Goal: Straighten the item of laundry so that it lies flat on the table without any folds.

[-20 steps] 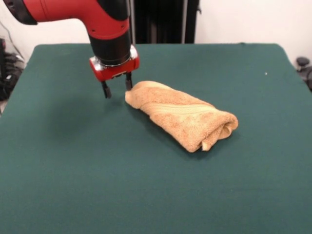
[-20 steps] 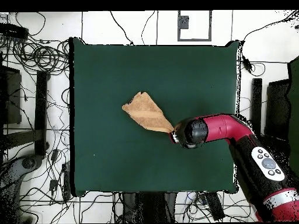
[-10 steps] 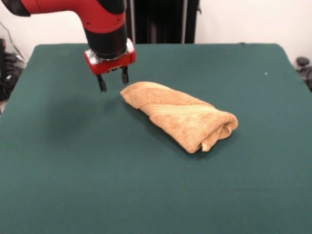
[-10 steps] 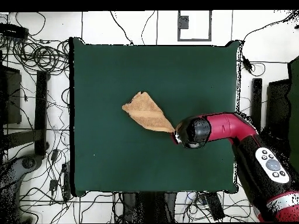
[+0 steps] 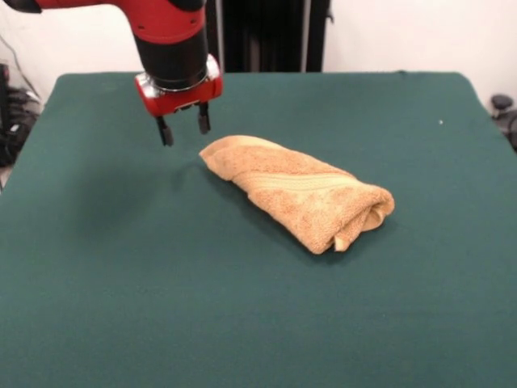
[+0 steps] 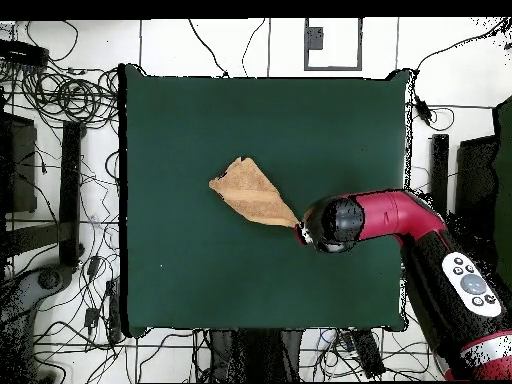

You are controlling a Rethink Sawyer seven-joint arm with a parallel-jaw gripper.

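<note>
The golden-tan towel (image 5: 300, 191) lies bunched and folded over itself near the middle of the dark green table (image 5: 242, 323), with a paler woven band along its top. It also shows in the overhead view (image 6: 251, 194) as a folded wedge. My gripper (image 5: 183, 128) hangs open and empty above the table, just left of and above the towel's left end, not touching it. In the overhead view the arm's red and black wrist (image 6: 335, 224) covers the gripper beside the towel's pointed end.
The table (image 6: 200, 280) is far bigger than the towel. Cables and equipment lie on the floor all round the table. A dark stand rises behind the table's far edge (image 5: 266, 36).
My gripper has risen and drawn back from the towel's left end, staying open. The towel's end settled slightly and now lies still.
</note>
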